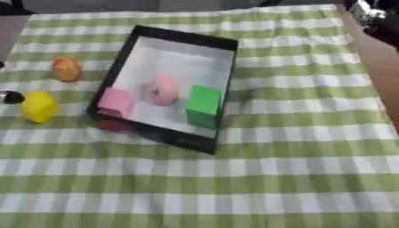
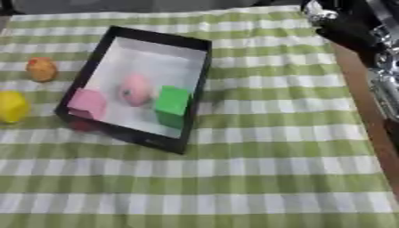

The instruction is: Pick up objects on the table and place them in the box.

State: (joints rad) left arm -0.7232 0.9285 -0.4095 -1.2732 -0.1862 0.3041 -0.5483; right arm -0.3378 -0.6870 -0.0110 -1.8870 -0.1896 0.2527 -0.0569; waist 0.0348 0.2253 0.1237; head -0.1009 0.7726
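Yellow toy (image 1: 37, 106) and orange toy (image 1: 67, 68) sit left of the box (image 1: 181, 37); both look light, rounded, best pinched across the middle. Right arm (image 2: 355, 26) hangs beyond the box's far-right corner, its hand's state unreadable.

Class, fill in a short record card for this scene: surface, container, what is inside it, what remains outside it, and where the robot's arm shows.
surface: green-and-white checked cloth
container: black-rimmed box, white floor
inside box: pink block, pink rounded object, green block
outside box: orange object and yellow object, both on the cloth left of the box
robot arm: right arm at the upper right corner; hand state unclear
left hand: fingertips just showing at the far left edge, beside the yellow object
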